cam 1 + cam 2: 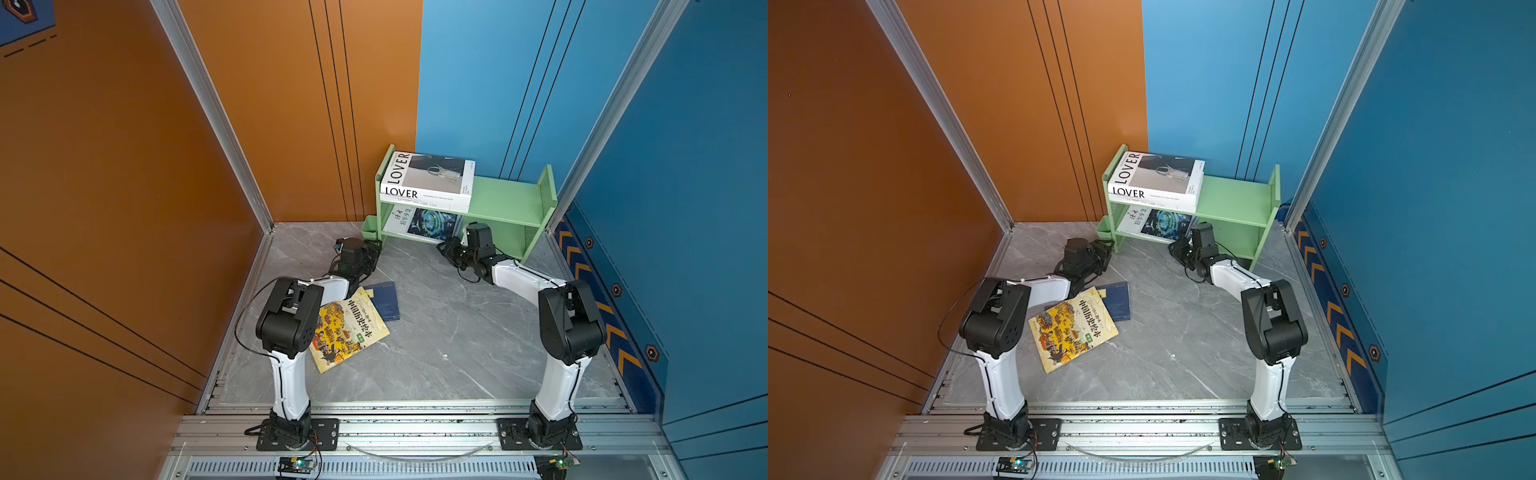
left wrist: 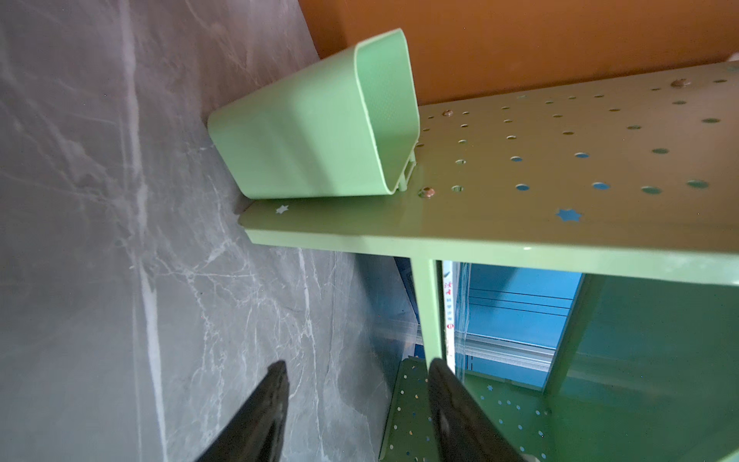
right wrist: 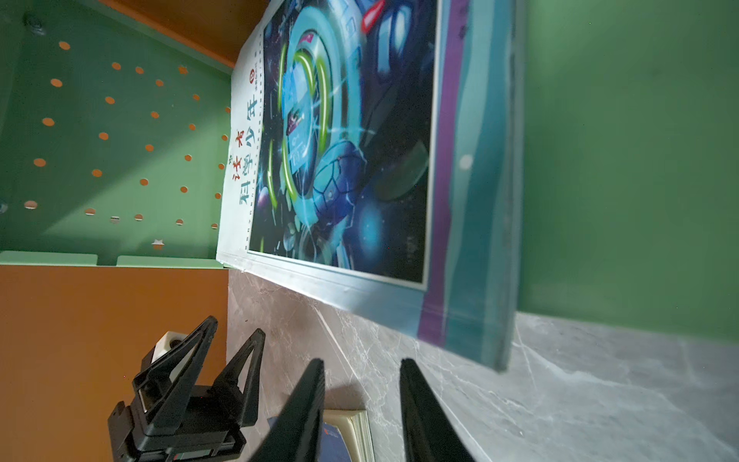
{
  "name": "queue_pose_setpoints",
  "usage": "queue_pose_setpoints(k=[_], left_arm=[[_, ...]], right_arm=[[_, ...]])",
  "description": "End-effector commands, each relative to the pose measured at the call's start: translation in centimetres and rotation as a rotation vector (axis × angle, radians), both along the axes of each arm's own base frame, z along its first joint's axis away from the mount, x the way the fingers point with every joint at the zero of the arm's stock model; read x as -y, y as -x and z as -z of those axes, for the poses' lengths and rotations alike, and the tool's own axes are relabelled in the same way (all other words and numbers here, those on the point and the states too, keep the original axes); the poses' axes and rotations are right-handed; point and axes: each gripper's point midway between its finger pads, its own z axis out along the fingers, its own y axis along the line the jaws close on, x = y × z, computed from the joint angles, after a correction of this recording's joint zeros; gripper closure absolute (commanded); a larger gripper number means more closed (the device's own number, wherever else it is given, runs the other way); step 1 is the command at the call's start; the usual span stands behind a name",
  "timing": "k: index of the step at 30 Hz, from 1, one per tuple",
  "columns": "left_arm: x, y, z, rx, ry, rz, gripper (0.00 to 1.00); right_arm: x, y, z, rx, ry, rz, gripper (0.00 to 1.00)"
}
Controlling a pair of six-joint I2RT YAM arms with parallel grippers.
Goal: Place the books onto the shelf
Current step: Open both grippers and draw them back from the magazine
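The light green shelf (image 1: 503,199) stands at the back. On its top tier, at the left end, lies the white "LOVER" book (image 1: 428,178) on another white book. The teal sci-fi book (image 3: 352,160) lies on the lower tier and juts over the front edge. On the floor the yellow illustrated book (image 1: 349,328) overlaps a navy book (image 1: 386,299). My left gripper (image 2: 358,366) is open and empty, low beside the shelf's small green cup (image 2: 312,132). Just in front of the sci-fi book, my right gripper (image 3: 363,362) is open with nothing between its fingers.
The grey marble floor (image 1: 436,345) is boxed in by an orange wall (image 1: 124,187) on the left and a blue wall (image 1: 685,208) on the right. An aluminium post (image 1: 602,124) rises by the shelf's right end. Both arm bases sit on the front rail (image 1: 415,432).
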Motion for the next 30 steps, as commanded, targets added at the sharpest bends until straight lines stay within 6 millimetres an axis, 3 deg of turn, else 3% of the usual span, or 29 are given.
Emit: queue_pose_setpoints(k=[1,30], left_arm=[[-0.7,0.4,-1.2,0.022,0.011,-0.003,0.43],[-1.3,1.9,0.9,-0.010,-0.002,0.020,0.42]], right_arm=[[0.1,-0.9,-1.0,0.051,0.003,0.028,0.66],[2.4,-2.6,-0.6,0.052,0.001,0.073,0.68]])
